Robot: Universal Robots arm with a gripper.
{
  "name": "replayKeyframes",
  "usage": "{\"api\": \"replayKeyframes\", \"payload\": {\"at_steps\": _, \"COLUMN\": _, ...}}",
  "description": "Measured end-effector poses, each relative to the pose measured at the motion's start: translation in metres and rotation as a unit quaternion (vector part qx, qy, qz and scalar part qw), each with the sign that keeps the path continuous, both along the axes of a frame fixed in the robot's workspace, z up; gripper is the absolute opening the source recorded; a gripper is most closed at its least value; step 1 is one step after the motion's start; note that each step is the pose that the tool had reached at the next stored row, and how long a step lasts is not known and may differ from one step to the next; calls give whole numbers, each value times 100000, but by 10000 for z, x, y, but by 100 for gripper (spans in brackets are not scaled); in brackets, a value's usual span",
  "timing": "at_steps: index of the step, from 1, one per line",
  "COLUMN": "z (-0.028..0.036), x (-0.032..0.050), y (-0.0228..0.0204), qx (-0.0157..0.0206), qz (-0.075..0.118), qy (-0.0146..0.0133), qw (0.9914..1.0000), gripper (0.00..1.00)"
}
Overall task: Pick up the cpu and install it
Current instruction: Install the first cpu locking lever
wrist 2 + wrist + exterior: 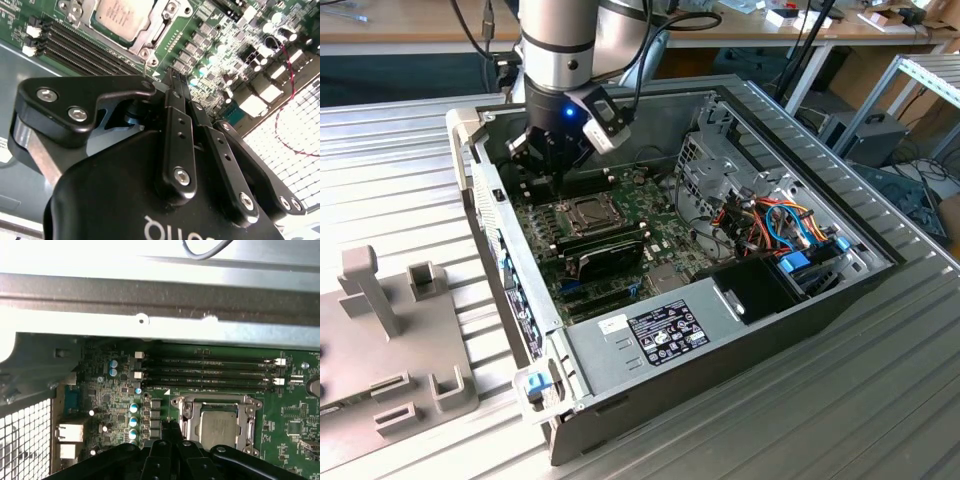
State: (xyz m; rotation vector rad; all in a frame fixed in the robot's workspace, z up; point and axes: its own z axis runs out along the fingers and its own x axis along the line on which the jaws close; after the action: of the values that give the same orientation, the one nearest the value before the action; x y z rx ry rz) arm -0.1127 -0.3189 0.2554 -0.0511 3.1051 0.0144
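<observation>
Hanging upright at the upper left of the exterior view, the arm holds its gripper [548,172] low over the motherboard [620,240], fingers seemingly pinched together on nothing. In the first wrist view the cpu [217,429] sits in its socket [186,415], near the fingertips. The label [665,330] on the power supply [592,352] is illegible.

A ribbed metal table [390,160] is seen, with a wooden bench [410,25] set behind it and a metal rack [925,75] at the exterior view's right.
</observation>
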Motion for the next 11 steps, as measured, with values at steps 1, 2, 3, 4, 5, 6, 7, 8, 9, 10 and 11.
{"api": "replayKeyframes", "payload": {"at_steps": 1, "z": 0, "x": -2, "y": 8, "qx": 1, "qz": -2, "qy": -6, "qw": 100000, "gripper": 11}}
{"api": "replayKeyframes", "payload": {"at_steps": 2, "z": 0, "x": -5, "y": 15, "qx": 3, "qz": 0, "qy": -12, "qw": 100000, "gripper": 11}}
{"api": "replayKeyframes", "payload": {"at_steps": 3, "z": 0, "x": -8, "y": 22, "qx": 8, "qz": 2, "qy": -22, "qw": 100000, "gripper": 11}}
{"api": "replayKeyframes", "payload": {"at_steps": 4, "z": 0, "x": -10, "y": 29, "qx": 35, "qz": -3, "qy": -38, "qw": 100000, "gripper": 11}}
{"api": "replayKeyframes", "payload": {"at_steps": 5, "z": 0, "x": -11, "y": 34, "qx": 64, "qz": -3, "qy": -53, "qw": 100000, "gripper": 11}}
{"api": "replayKeyframes", "payload": {"at_steps": 6, "z": -1, "x": -12, "y": 41, "qx": 95, "qz": 2, "qy": -68, "qw": 100000, "gripper": 11}}
{"api": "replayKeyframes", "payload": {"at_steps": 7, "z": -1, "x": -13, "y": 49, "qx": 116, "qz": -2, "qy": -83, "qw": 100000, "gripper": 11}}
{"api": "replayKeyframes", "payload": {"at_steps": 8, "z": -1, "x": -14, "y": 57, "qx": 132, "qz": 0, "qy": -118, "qw": 100000, "gripper": 11}}
{"api": "replayKeyframes", "payload": {"at_steps": 9, "z": -1, "x": -14, "y": 66, "qx": 149, "qz": 3, "qy": -162, "qw": 100000, "gripper": 11}}
{"api": "replayKeyframes", "payload": {"at_steps": 10, "z": -1, "x": -15, "y": 80, "qx": 150, "qz": 1, "qy": -181, "qw": 100000, "gripper": 11}}
{"api": "replayKeyframes", "payload": {"at_steps": 11, "z": -1, "x": -17, "y": 90, "qx": 144, "qz": -1, "qy": -179, "qw": 100000, "gripper": 11}}
